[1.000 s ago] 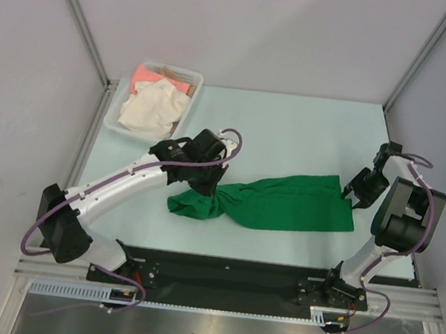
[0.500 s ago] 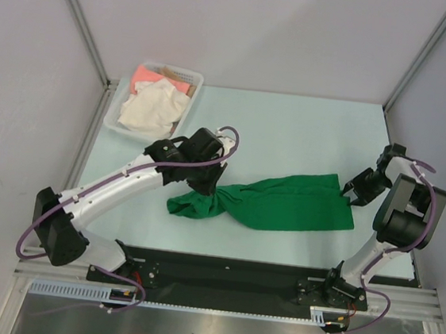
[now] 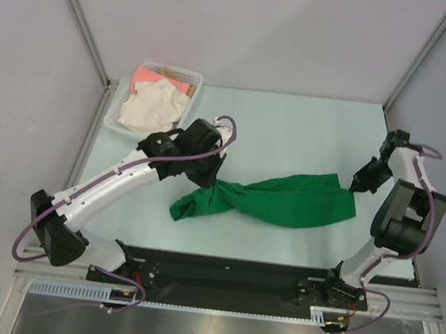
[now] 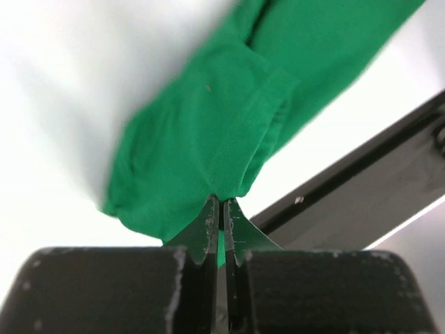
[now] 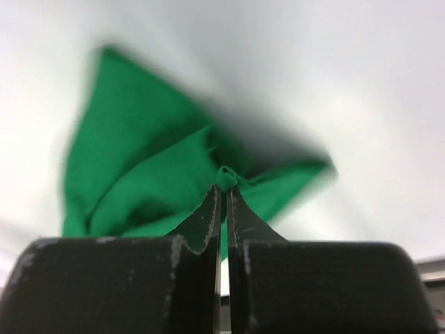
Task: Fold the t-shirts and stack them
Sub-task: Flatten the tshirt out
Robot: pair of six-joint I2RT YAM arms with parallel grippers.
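A bright green t-shirt [image 3: 283,202] stretches in a long bunched band across the middle of the table. My left gripper [image 3: 209,181] is shut on a fold near its left part, the cloth [image 4: 201,139] pinched between the fingertips with a loose end [image 3: 191,206] hanging past it. My right gripper [image 3: 357,186] is shut on the shirt's right end, a small knot of green cloth [image 5: 226,177] caught at the tips. A cream-white t-shirt [image 3: 156,106] and a salmon-pink one [image 3: 149,74] lie crumpled in the basket at the back left.
The white lattice basket [image 3: 193,84] stands at the table's back left corner. A black rail [image 3: 227,275] carrying both arm bases runs along the near edge. Grey walls and metal posts close in the left, back and right sides.
My right gripper has shut on the shirt's right end and lifted it a little. My left gripper has shifted slightly with its pinch. The shirt is about as long as before.
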